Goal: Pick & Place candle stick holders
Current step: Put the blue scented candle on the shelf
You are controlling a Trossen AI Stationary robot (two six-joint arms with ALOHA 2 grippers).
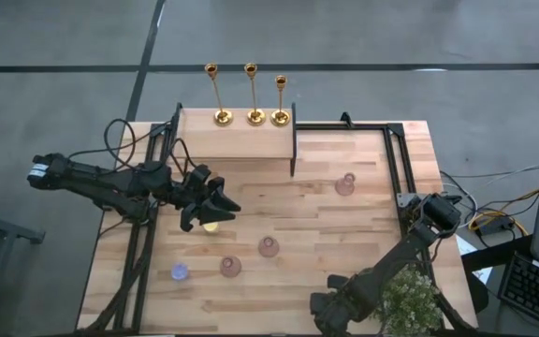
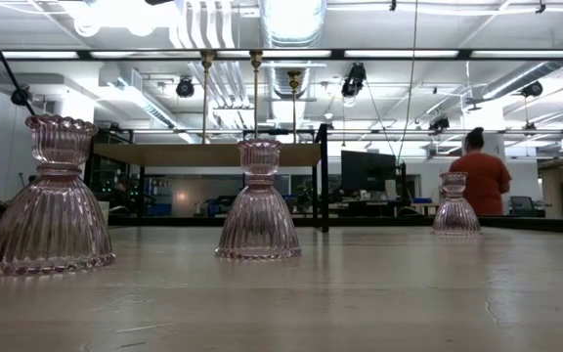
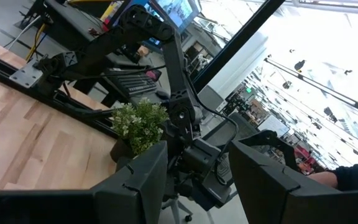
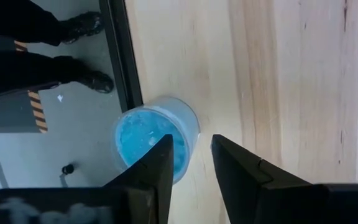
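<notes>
While its fingertips hide a small yellow candle, left gripper hovers open mid-worktop; right gripper open narrowly; three shiny gold metal candlesticks line the far edge.

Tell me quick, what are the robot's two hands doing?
Left gripper: open, holding nothing.
Right gripper: open, empty, near the blue candle.

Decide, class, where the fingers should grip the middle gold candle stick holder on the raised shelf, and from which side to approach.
Grip the middle candle stick holder on its thin stem, about halfway up, probably coming level from the table side. It stands upright on a round flared base, and close neighbours flank it, so a sideways approach looks crowded.
</notes>
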